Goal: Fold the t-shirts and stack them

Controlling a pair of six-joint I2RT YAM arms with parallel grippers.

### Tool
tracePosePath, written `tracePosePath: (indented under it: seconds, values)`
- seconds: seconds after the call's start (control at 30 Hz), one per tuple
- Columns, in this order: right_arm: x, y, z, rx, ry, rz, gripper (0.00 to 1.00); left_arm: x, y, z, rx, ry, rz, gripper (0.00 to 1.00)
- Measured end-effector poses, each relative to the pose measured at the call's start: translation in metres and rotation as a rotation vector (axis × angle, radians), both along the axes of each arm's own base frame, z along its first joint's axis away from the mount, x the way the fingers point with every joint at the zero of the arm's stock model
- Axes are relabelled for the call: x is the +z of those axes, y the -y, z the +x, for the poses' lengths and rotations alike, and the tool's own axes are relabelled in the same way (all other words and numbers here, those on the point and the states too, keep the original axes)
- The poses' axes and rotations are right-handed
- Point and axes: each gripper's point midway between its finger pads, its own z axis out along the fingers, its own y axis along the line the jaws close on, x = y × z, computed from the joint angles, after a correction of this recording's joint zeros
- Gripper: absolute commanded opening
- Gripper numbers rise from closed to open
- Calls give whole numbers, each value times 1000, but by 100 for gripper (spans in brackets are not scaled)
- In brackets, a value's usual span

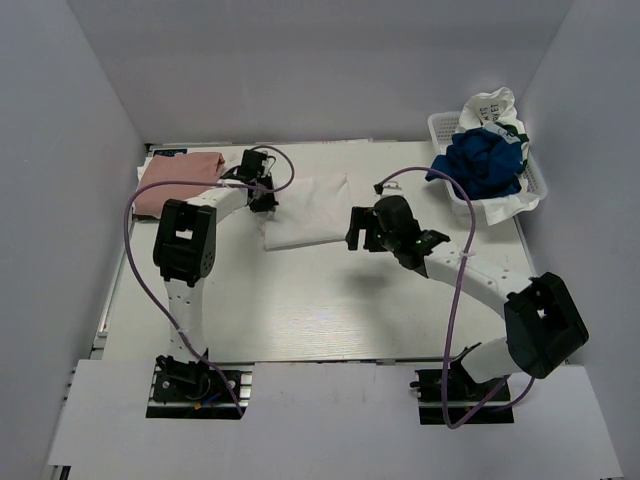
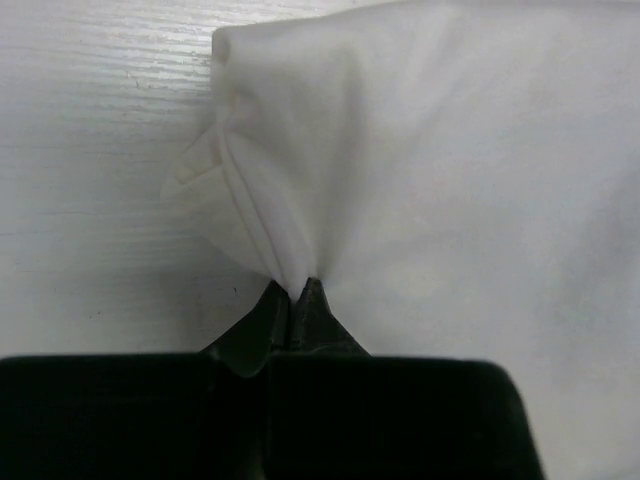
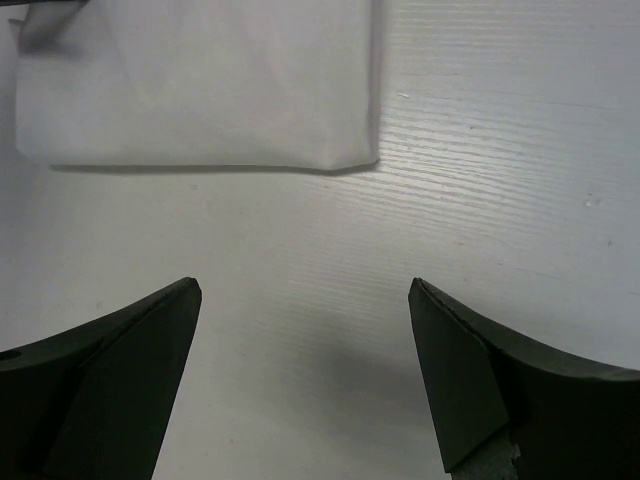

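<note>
While my left gripper (image 2: pixel 296 292) pinches a bunched edge of the folded white t-shirt (image 2: pixel 460 180), well apart from the basket (image 1: pixel 438 124), and my right gripper (image 3: pixel 305 300) hangs spread, any drag could undo the fold.

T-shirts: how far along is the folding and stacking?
Done: the pink shirt lies folded at the table's far-left corner. In hand: the white shirt, folded flat mid-table, its edge pinched by the left hand; the right hand hangs open nearby. Left: stacking it, plus the blue shirt and white-green shirt crumpled in the basket.
</note>
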Motion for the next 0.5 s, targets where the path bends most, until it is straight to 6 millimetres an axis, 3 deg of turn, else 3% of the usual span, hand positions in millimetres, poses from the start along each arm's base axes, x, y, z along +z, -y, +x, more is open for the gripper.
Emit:
tracePosePath:
  seconds: [0.2, 0.3, 0.5]
  values:
    - [-9, 18, 1, -56, 24, -61, 90, 7, -5, 2, -67, 7, 105, 0]
    - [-15, 24, 1, -74, 25, -86, 90, 20, -13, 6, -123, 23, 181, 0]
    - [-34, 42, -5, -108, 14, -156, 90, 90, -34, 29, -214, 150, 320, 0]
